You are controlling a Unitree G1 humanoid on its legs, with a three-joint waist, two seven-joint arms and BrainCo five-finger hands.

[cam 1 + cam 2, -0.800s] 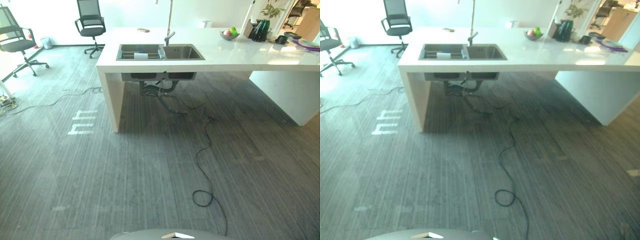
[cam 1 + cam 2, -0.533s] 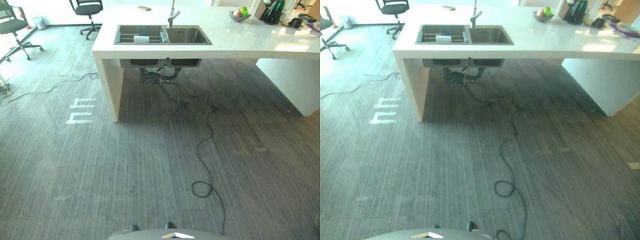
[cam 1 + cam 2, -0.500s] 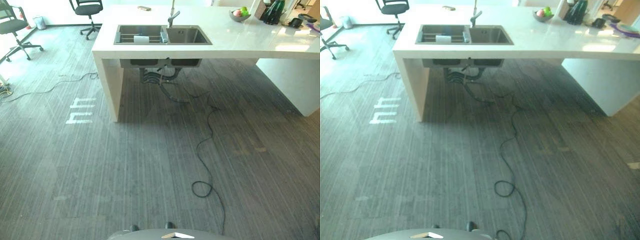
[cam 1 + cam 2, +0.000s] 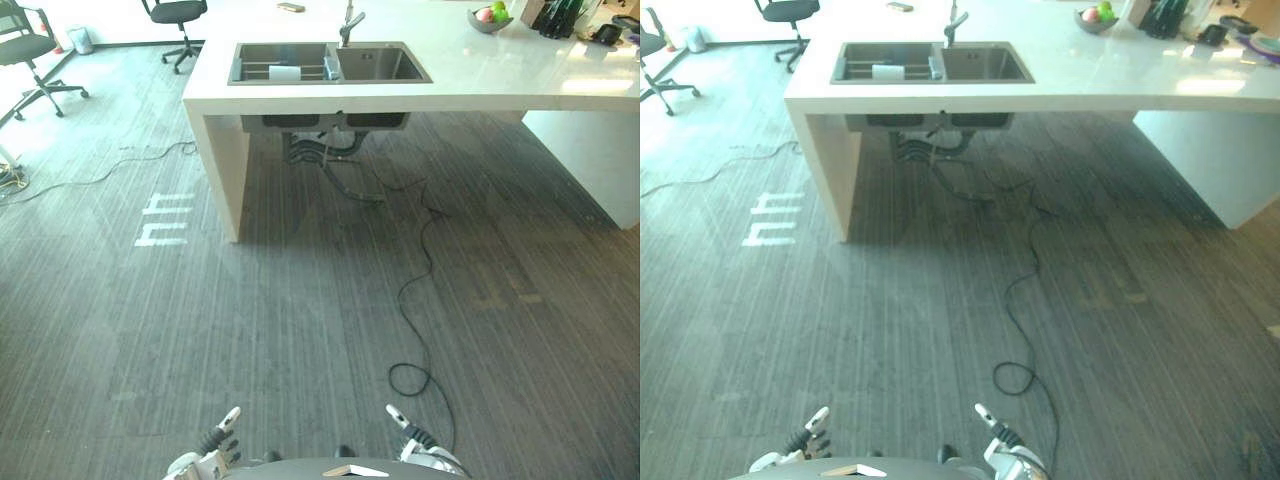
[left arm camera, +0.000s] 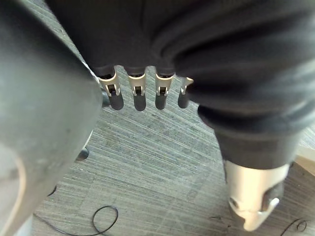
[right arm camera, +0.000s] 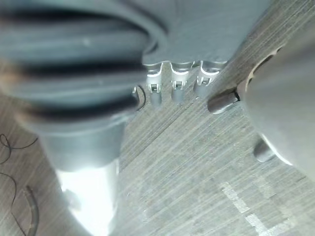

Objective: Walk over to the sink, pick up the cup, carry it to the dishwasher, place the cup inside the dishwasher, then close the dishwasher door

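Observation:
A steel double sink [image 4: 330, 62] is set into the white counter [image 4: 500, 85] across the floor ahead, with a tap [image 4: 350, 20] behind it. A white cup-like thing [image 4: 284, 72] lies in the sink's left basin; from this far I cannot tell its shape. My left hand [image 4: 218, 442] and right hand [image 4: 412, 434] hang low at the near edge, far from the counter. In the wrist views the left hand's fingers [image 5: 140, 96] and the right hand's fingers [image 6: 172, 88] are straight over grey carpet, holding nothing.
The counter's white side panel [image 4: 222, 170] stands at its left end, with hoses [image 4: 335, 165] hanging under the sink. Two office chairs [image 4: 175, 15] [image 4: 25, 45] stand at the far left. A fruit bowl [image 4: 488, 17] sits on the counter. A white floor mark [image 4: 165, 220] lies left.
The camera has moved towards the counter and tipped down, so the counter sits higher in the picture. Both hands now show at the bottom edge.

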